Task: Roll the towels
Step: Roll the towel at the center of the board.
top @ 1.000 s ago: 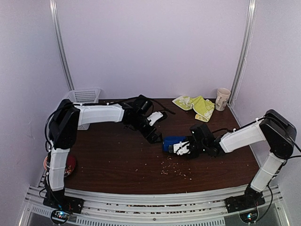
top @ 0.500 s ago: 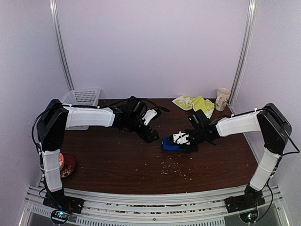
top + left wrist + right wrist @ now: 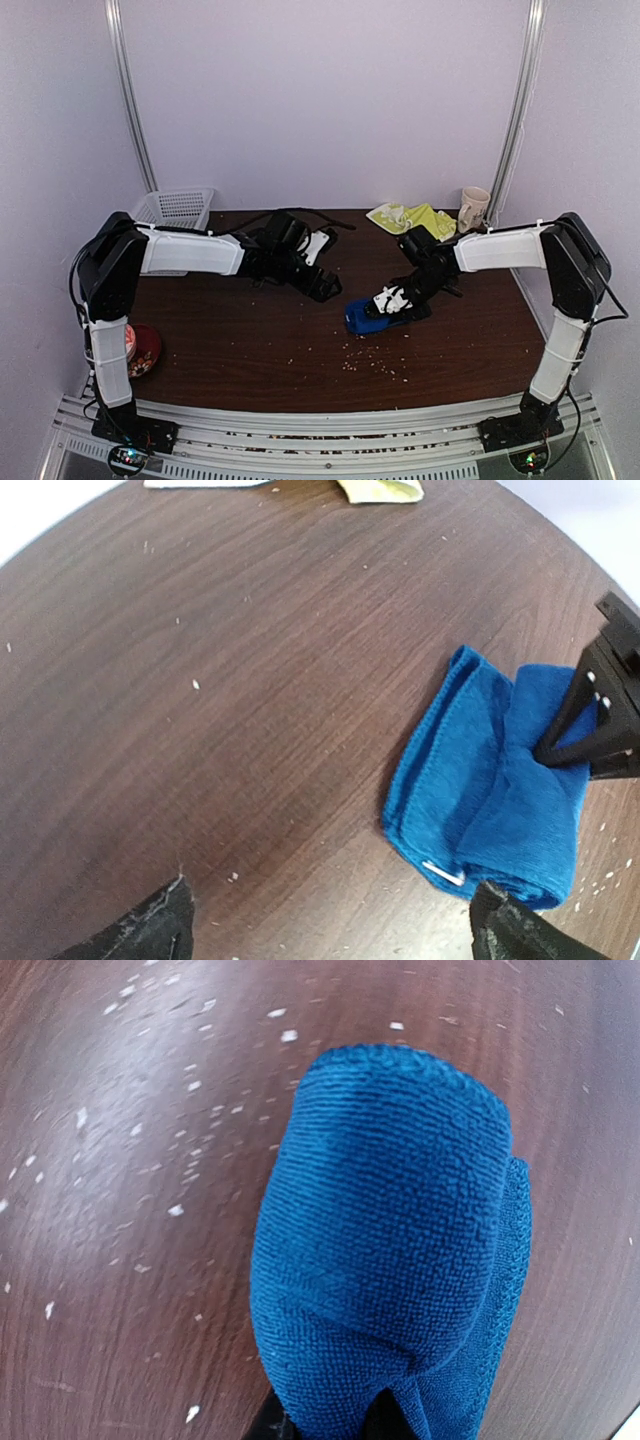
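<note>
The plain royal-blue terry towel lay half-rolled on the dark wooden table; the right gripper pinched its folded layer; the left gripper, jaws wide and empty, hovered just left of it, seemingly across the roll's long axis.

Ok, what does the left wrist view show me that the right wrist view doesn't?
Only the left wrist: the whole blue towel, partly rolled with a flat layer beneath, its white tag, the right gripper pinching the roll, a corner of the yellow-green towel, and the open left gripper. Only the right wrist: a close-up of the roll's rounded terry end. Both: that towel on the dark table with pale crumbs.
</note>
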You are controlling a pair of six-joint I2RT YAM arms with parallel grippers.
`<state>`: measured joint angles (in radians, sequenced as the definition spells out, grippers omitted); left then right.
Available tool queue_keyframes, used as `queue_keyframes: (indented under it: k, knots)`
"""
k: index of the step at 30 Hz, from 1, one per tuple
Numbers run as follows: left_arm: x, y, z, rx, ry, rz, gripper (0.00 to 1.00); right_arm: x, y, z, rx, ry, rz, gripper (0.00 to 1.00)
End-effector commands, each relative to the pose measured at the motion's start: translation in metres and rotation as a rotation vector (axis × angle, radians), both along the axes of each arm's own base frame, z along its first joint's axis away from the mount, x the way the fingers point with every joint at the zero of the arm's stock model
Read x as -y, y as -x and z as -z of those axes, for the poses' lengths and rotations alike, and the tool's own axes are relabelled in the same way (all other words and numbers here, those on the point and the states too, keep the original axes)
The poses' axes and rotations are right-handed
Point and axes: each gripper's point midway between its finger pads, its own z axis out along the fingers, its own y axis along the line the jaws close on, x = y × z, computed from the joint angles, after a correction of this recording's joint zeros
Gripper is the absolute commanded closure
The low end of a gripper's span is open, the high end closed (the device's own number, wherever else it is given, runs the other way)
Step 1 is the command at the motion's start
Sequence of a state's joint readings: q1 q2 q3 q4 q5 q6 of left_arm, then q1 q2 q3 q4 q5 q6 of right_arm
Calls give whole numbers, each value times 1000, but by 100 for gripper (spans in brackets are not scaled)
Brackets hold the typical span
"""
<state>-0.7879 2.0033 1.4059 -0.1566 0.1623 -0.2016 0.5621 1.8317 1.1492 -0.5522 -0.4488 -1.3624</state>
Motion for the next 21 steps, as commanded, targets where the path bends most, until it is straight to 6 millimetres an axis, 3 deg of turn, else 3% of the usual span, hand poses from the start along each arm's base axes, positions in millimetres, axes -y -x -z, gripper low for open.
queue_keyframes:
  k: [1,6,14,21]
  knots:
    - [8,0,-15,-47,138,-55,2,56,61,38,-217,265,-231,87]
    - [31,22,-13,-133,253,35,2,66,59,38,-198,325,-335,87]
    - [65,40,3,-211,341,132,2,64,61,9,-226,317,-460,87]
    - [90,51,26,-300,398,187,3,63,62,16,-255,319,-467,87]
